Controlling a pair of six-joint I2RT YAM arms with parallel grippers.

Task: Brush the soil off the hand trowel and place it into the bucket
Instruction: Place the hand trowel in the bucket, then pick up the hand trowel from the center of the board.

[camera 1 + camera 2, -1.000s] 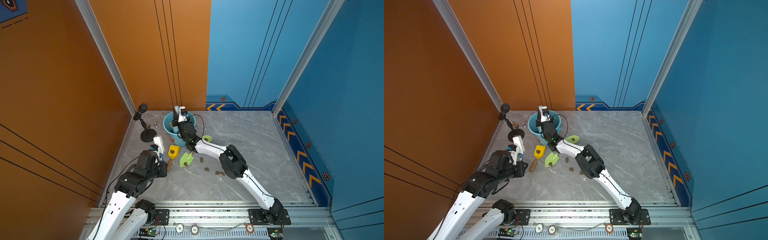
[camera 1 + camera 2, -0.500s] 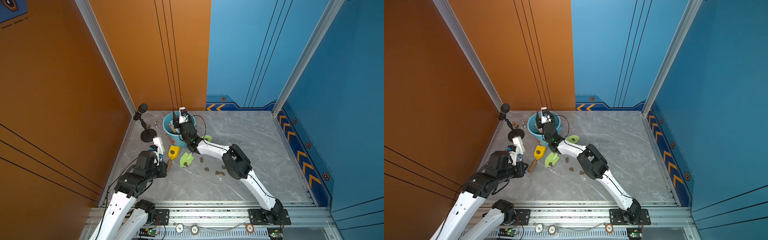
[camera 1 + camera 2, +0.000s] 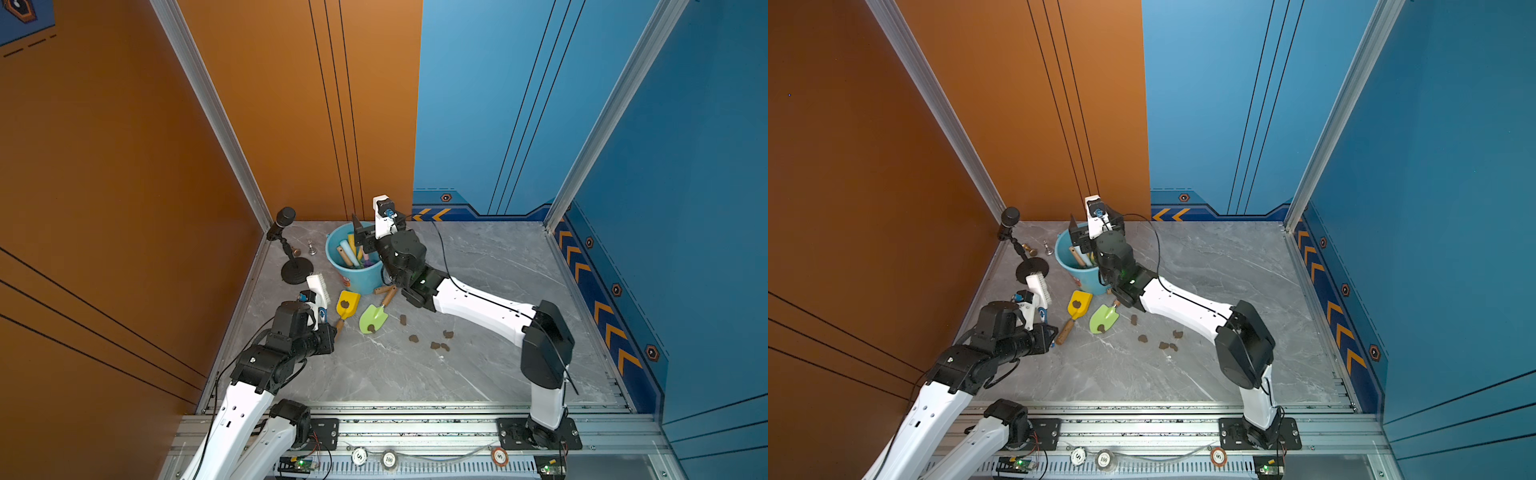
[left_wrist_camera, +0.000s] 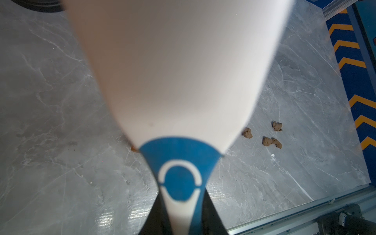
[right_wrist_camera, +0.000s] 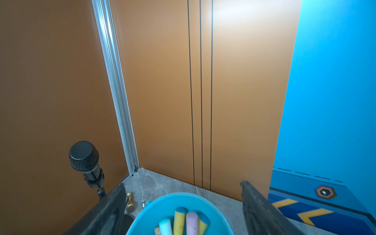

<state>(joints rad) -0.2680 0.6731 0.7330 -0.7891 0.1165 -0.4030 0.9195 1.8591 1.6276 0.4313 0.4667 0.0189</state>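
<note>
right wrist view: right gripper poised directly above the bucket, jaws spread wide, nothing between them; several tool handles standing upright inside, pale blue, yellow and lilac; microphone on its stand near the bucket, toward the orange wall. top views: left gripper clenched on the white brush, bristle head held above the table, just beside the yellow trowel; green trowel lying next to it, both near the foot of the bucket, each carrying one lump of soil on the blade; further lumps scattered loose on the table, apart from the blades. step in hand, by judgement: release of a tool into the bucket, with two trowels left uncleaned. for a clean finish: raise the open jaws straight up, clear of the rim and the upright handles, before any sideways swing; avoid snagging a handle or nudging the probably light bucket; keep the brush off the blades until clearance of the right arm; then sweep from handle end toward blade tip, away from the bucket.
</note>
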